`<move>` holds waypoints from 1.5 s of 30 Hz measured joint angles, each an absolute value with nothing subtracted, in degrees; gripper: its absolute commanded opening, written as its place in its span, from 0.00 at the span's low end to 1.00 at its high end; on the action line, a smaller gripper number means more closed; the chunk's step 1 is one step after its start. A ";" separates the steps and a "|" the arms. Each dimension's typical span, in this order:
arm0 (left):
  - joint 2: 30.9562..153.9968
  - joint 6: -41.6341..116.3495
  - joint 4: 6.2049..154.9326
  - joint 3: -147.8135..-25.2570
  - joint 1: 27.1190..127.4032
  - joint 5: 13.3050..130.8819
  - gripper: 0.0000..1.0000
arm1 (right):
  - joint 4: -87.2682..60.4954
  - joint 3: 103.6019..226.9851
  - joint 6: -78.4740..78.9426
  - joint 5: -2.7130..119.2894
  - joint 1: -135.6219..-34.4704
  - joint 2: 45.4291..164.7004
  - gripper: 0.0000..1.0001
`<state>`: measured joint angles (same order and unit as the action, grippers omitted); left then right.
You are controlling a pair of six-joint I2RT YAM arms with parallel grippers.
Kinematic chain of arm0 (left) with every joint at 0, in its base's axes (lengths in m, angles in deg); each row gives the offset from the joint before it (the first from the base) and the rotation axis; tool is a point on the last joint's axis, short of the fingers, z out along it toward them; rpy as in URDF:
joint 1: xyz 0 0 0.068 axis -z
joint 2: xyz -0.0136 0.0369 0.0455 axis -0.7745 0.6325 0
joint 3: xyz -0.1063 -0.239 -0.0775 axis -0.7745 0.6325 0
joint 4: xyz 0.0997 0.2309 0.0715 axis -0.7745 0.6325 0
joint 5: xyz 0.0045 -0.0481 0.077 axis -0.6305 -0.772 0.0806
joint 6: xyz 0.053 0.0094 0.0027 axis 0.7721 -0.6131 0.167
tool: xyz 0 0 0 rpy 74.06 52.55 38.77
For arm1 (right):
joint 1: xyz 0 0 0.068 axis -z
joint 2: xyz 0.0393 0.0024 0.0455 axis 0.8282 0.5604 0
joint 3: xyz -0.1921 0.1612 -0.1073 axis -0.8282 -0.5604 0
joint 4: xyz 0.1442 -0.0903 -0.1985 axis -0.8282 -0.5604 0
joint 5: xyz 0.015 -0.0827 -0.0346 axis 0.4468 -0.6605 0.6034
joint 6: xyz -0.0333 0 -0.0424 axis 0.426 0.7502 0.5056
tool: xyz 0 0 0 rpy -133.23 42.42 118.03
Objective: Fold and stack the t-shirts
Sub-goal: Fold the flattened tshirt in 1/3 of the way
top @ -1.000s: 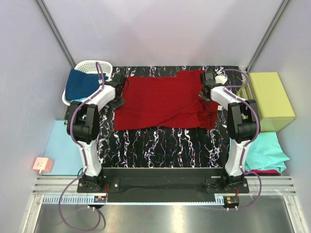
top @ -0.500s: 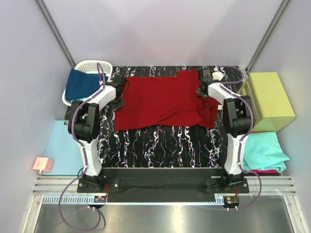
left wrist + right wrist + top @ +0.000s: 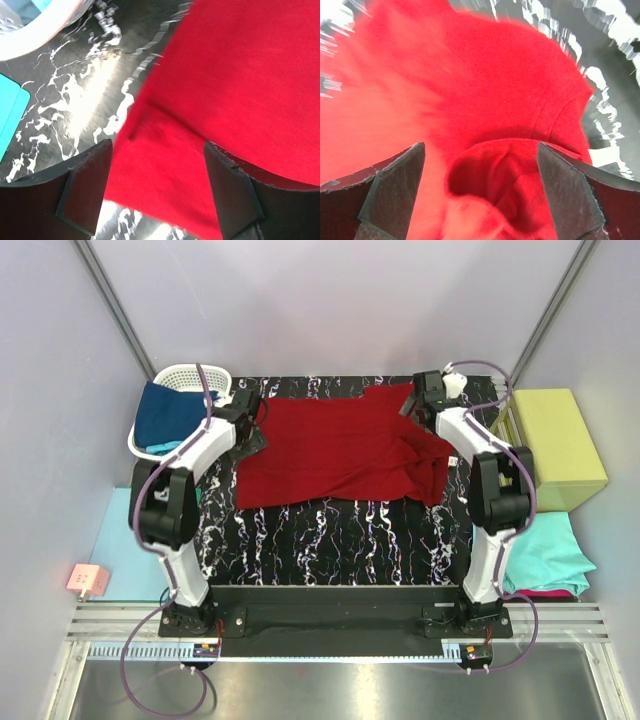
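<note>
A dark red t-shirt [image 3: 340,445] lies spread on the black marbled table [image 3: 330,530], with its right side bunched in folds. My left gripper [image 3: 250,418] hovers over the shirt's far left edge. Its jaws are open, and in the left wrist view the gripper [image 3: 157,192] has red cloth [image 3: 240,90] lying loose below it. My right gripper [image 3: 415,400] is open above the far right corner, and in the right wrist view the gripper [image 3: 480,190] stands over a rumpled fold [image 3: 490,165]. Other t-shirts lie aside: navy blue [image 3: 165,412], teal [image 3: 545,550], magenta [image 3: 545,593].
A white basket [image 3: 190,375] at the far left holds the navy shirt. A yellow-green box [image 3: 560,445] stands at the right edge. A pale-blue sheet [image 3: 120,545] and a small pink object [image 3: 88,581] lie at the near left.
Both grippers have opened and let go of the red shirt's far corners. Both arms have lifted slightly, and the shirt stays flat on the table.
</note>
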<state>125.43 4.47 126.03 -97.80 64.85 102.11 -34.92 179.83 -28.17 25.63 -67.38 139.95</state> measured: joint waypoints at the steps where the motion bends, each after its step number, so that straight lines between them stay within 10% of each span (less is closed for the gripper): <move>1: 123.46 4.56 125.96 -97.59 65.55 102.09 0.79 | -34.66 179.48 -27.76 25.65 -67.45 137.74 1.00; 17: 117.84 4.51 122.07 -86.20 73.26 98.46 0.61 | -33.78 157.10 -30.40 32.25 -80.54 124.67 0.30; 34: 116.09 4.56 120.26 -79.14 74.92 95.29 0.56 | -38.59 149.14 -36.44 33.74 -80.63 120.78 0.17; 45: 120.16 5.80 120.50 -79.55 75.45 92.28 0.52 | -42.94 150.24 -39.30 33.92 -80.65 124.51 0.32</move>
